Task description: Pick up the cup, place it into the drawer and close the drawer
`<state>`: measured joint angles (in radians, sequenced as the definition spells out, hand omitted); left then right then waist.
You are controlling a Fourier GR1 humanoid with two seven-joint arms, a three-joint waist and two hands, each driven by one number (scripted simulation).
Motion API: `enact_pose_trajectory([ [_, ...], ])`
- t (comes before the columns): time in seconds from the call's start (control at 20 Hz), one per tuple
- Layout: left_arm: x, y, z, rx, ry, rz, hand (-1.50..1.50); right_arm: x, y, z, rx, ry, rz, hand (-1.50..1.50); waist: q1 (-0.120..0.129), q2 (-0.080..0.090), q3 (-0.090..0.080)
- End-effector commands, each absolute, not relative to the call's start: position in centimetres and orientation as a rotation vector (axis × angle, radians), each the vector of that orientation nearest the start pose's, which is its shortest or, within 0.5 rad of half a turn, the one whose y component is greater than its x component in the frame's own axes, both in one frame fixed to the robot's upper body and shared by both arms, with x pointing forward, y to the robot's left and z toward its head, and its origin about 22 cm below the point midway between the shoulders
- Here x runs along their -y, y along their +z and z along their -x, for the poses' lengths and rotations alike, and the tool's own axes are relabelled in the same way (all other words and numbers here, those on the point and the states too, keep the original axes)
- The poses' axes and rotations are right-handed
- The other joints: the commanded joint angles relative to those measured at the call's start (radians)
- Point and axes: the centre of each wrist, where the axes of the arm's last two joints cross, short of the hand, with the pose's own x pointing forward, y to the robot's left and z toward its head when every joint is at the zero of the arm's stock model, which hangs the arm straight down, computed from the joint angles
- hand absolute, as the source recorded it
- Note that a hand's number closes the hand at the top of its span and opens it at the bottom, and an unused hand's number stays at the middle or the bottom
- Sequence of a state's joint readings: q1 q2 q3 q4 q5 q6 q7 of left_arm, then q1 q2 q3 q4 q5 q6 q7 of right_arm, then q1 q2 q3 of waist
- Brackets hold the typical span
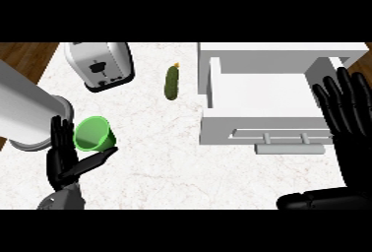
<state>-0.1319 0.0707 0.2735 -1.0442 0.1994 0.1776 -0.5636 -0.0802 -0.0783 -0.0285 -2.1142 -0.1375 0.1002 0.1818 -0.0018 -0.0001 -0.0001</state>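
Note:
A green cup (94, 133) stands on the marble counter at the left, its mouth up. My left hand (64, 160) is right beside it, fingers straight up along its left side and the thumb stretched out just under it; the hand is open and not closed round the cup. The white drawer (262, 93) is pulled open at the right, its inside bare, its handle (287, 135) on the near front. My right hand (349, 118) rests open with fingers up over the drawer's right edge.
A white toaster (100, 65) stands at the back left. A green cucumber (172, 82) lies between toaster and drawer. A large white cylinder (25, 113) fills the left edge, close behind my left hand. Wood floor shows at the top corners.

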Motion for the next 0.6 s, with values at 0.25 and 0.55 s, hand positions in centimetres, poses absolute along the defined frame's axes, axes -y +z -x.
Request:
enact_pose_trajectory([
  [0.25,-31.2,-12.6,-25.0,1.691,0.422,-0.369,-1.5,24.0,12.1,-22.9,1.995,0.141,-0.156,-1.5,-0.003,0.002,0.0],
  [0.55,-29.4,-12.7,-25.2,1.678,0.42,-0.335,-1.5,22.9,12.4,-21.8,1.99,0.151,-0.156,-1.5,-0.001,0.0,0.0],
])
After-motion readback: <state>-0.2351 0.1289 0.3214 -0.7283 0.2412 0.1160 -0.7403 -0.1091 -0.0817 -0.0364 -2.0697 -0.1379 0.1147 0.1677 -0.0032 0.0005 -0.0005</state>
